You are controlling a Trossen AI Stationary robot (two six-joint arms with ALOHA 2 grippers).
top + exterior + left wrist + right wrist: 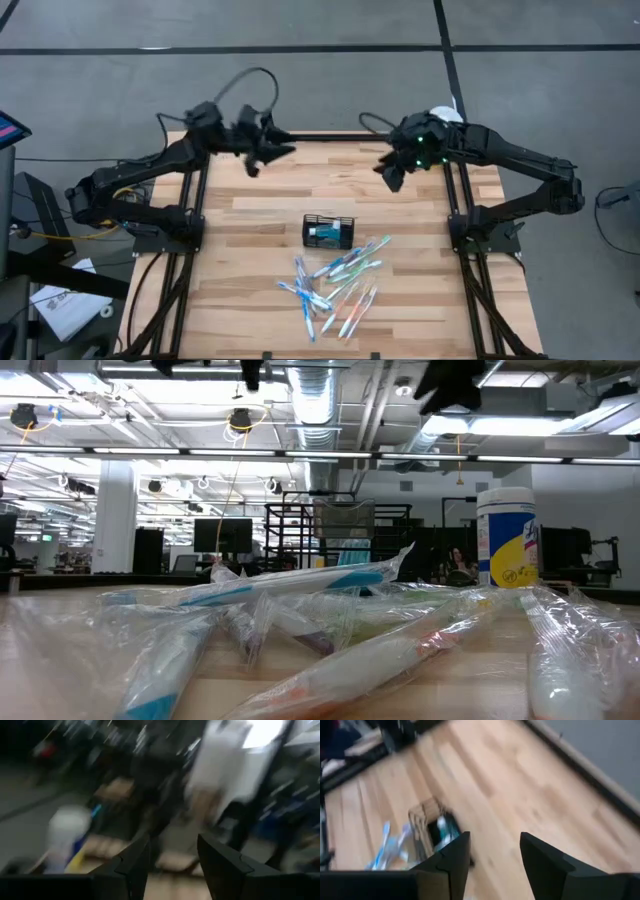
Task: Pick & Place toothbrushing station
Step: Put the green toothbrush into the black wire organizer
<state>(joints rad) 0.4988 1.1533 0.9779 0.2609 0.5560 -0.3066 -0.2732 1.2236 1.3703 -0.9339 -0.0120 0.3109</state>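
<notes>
The toothbrushing station (328,231), a small black wire-mesh caddy with something teal inside, sits on the wooden table (250,220) near its middle. It also shows in the right wrist view (432,825). My left gripper (272,152) hovers open over the far left of the table, well clear of the caddy. In its wrist view the left gripper (172,865) has nothing between its fingers. My right gripper (392,172) hovers open over the far right, tipped down toward the table. In its wrist view the right gripper (495,860) is also empty.
Several wrapped toothbrushes (335,285) lie in a loose heap between the caddy and the near edge, and they fill the low view (300,620). A white tub with a yellow-blue label (507,538) stands at the far right corner, partly behind the right arm.
</notes>
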